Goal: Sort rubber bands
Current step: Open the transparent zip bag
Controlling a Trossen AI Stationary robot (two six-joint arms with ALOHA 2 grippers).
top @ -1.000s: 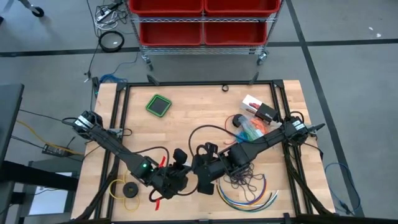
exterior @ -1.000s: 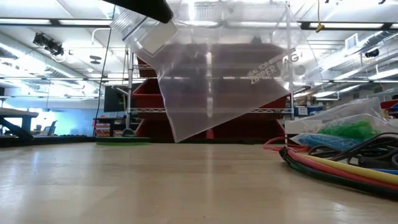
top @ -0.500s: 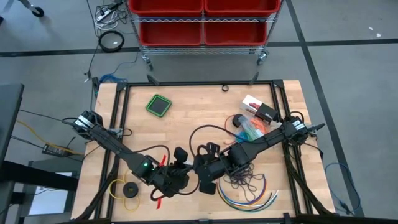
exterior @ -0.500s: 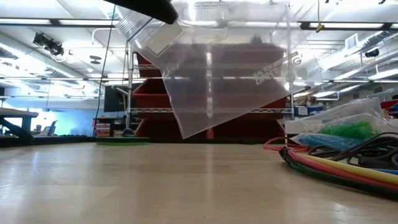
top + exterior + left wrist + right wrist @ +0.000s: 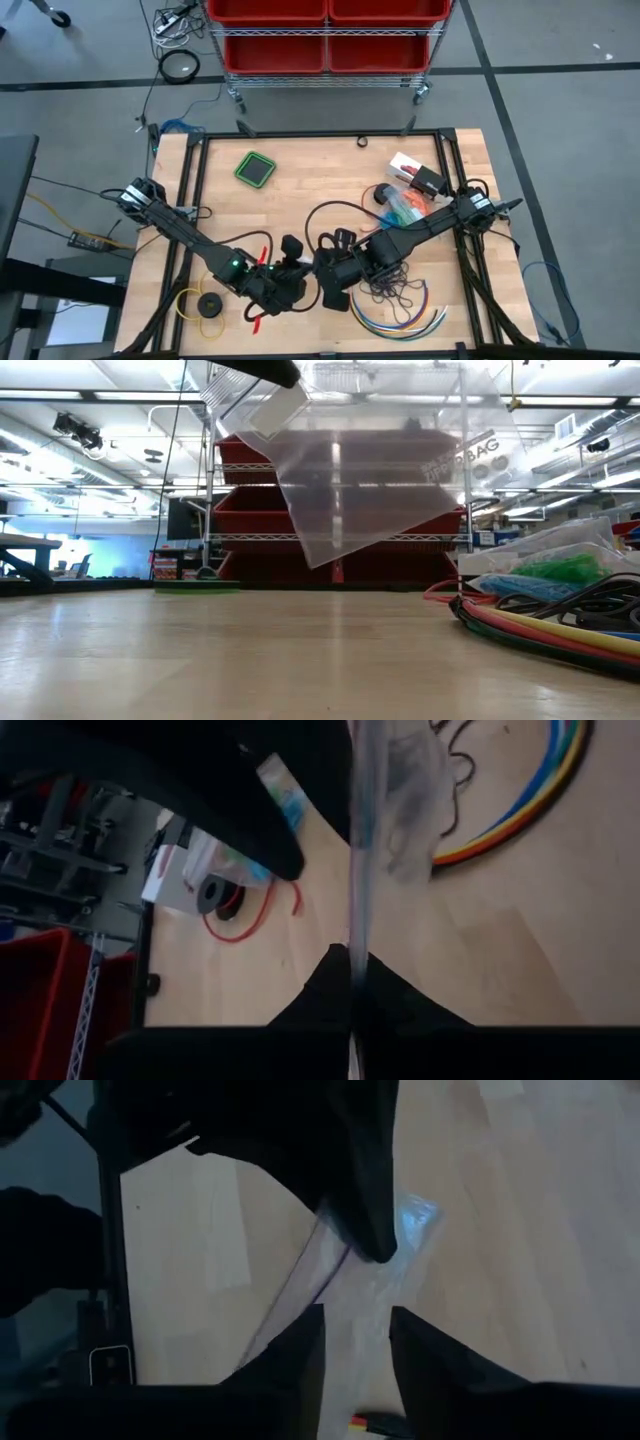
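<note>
held up off the counter (image 5: 300, 190) near its front middle: a clear zipper bag (image 5: 370, 480), tilted, one corner hanging lowest, printed lettering along its upper right edge in the low view. pinched edge-on by the left gripper (image 5: 352, 982), fingers pressed together on the plastic sheet. right gripper (image 5: 357, 1342) just beside it at the same bag, fingers apart with the bag's edge running between them; cannot tell whether touching the plastic. seen from above, both grippers meeting close together, left gripper (image 5: 290, 283) and right gripper (image 5: 330, 280) almost touching.

thin black cord in a loose tangle on the counter just right of the right gripper, beside the curved multicoloured cables (image 5: 400, 318) near the front edge. rubber bands, green ones (image 5: 565, 570) and blue ones (image 5: 510, 585), bagged in clear plastic at the right of the low view, behind the cables (image 5: 540, 625). orange and blue bunches (image 5: 402, 206) farther back on the right of the counter, near a small box (image 5: 418, 176). green square pad (image 5: 256, 168) well apart at the back left. yellow ring with black disc (image 5: 205, 303) at the front left.
</note>
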